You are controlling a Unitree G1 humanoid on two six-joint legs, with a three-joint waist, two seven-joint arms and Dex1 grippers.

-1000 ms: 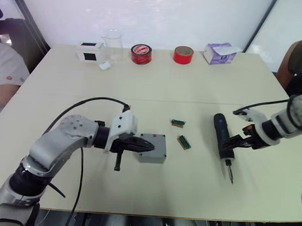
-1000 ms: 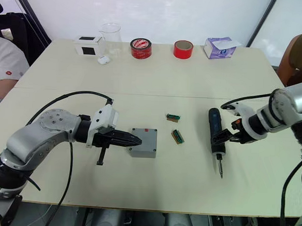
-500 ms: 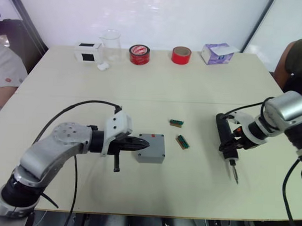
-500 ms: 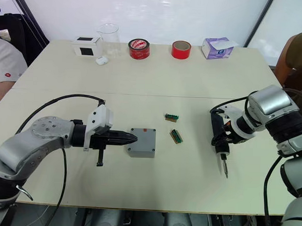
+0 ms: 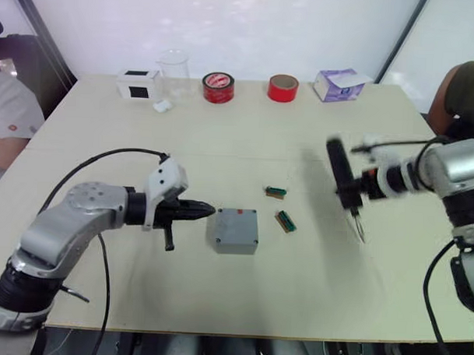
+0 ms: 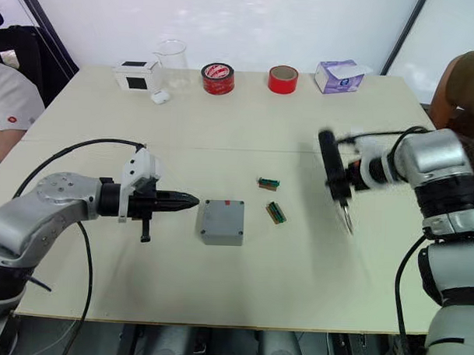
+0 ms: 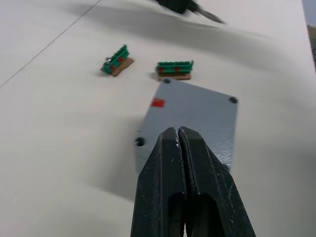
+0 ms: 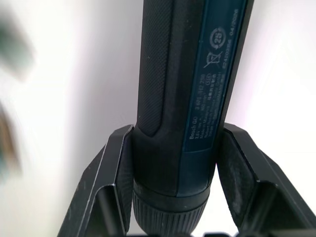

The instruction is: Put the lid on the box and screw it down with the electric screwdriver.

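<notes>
Grey plastic, the lid point(image 7: 197, 116) already sits flush on the box point(image 5: 234, 230) near the middle of the worktop point(image 5: 295, 296), closer to its near edge than its far one, screw holes showing at the corners and a small red mark at its far side. That placement suits the screwing step, which I judge is about to begin. The left gripper point(image 6: 191, 200) lies just beside the box's left side, not touching it, its two black fingers pressed together; it looks placed to steady the box or stay clear.

Two small green terminal strips point(image 5: 287, 221) lie just beyond the box on its right. Toward the right edge, the right gripper point(image 8: 173, 168) is clamped on the electric screwdriver point(image 5: 342, 180), which hangs above the worktop with its bit angled down, ready to be carried over. Its blue label carries fine print; "Bosch GO" seems legible, the rest too small.

Along the far edge stand a white-and-black cube point(image 5: 140, 83), a clear beaker point(image 5: 174, 71), two red tape rolls point(image 5: 218, 87) and a tissue box point(image 5: 341, 84).
</notes>
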